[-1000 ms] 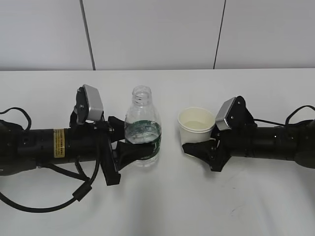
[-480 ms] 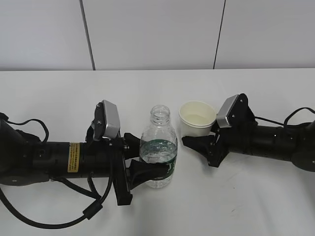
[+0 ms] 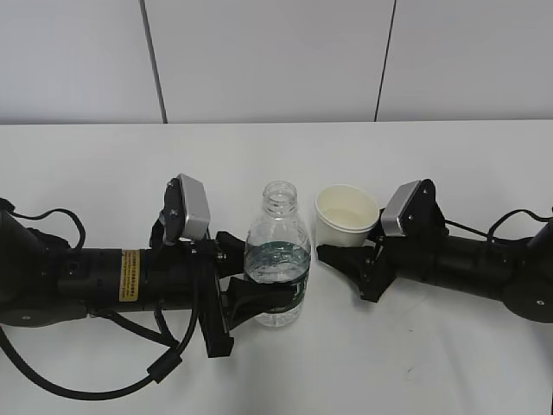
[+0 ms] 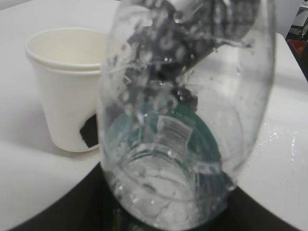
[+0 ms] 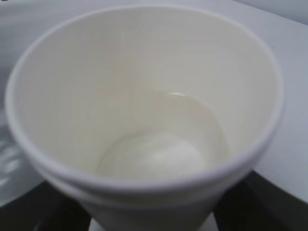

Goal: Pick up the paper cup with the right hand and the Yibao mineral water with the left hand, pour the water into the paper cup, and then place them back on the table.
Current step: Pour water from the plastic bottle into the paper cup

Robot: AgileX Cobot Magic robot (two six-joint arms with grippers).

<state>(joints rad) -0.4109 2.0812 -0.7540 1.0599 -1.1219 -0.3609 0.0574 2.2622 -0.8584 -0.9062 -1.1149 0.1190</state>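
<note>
The Yibao mineral water point(image 3: 278, 255) is upright, uncapped, with a little water at its bottom. My left gripper point(image 3: 268, 278) is shut on its green-labelled lower half; it fills the left wrist view point(image 4: 187, 120) between black fingers point(image 4: 57, 211). The paper cup point(image 3: 346, 214) is upright just right of the bottle. My right gripper point(image 3: 346, 249) is shut on its lower part. The right wrist view looks into the cup point(image 5: 144, 96), which holds shallow water point(image 5: 159, 154). The cup also shows in the left wrist view point(image 4: 67, 86). I cannot tell whether either touches the table point(image 3: 285, 372).
Bottle and cup stand a few centimetres apart at the middle of the white table. Black cables point(image 3: 104, 380) trail from the left arm at the front left. A grey panelled wall point(image 3: 276, 60) runs behind the table's far edge.
Over the last second the left arm carried the bottle right and toward the front. The right gripper with the cup moved slightly up, then lower and left. In the last half second both barely moved.
</note>
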